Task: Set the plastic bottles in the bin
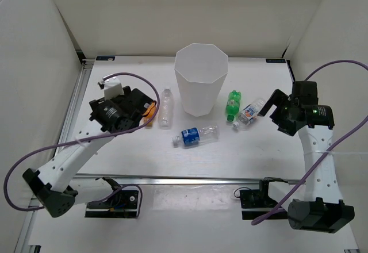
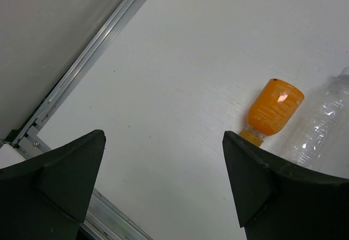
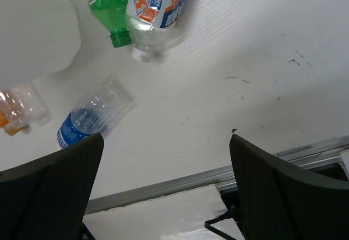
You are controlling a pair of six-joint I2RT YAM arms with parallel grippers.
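The white faceted bin stands upright at the middle back. All five plastic bottles lie on the table. The orange one and the plain clear one are left of the bin. In front of it lies the blue-labelled one. To its right are the green one and the white-blue-red labelled one. My left gripper is open and empty, its fingers high above the table. My right gripper hangs open and empty, right of the labelled bottle.
White walls enclose the table on the left, back and right. A metal rail runs along the near edge and another along the left side. Purple cables loop off both arms.
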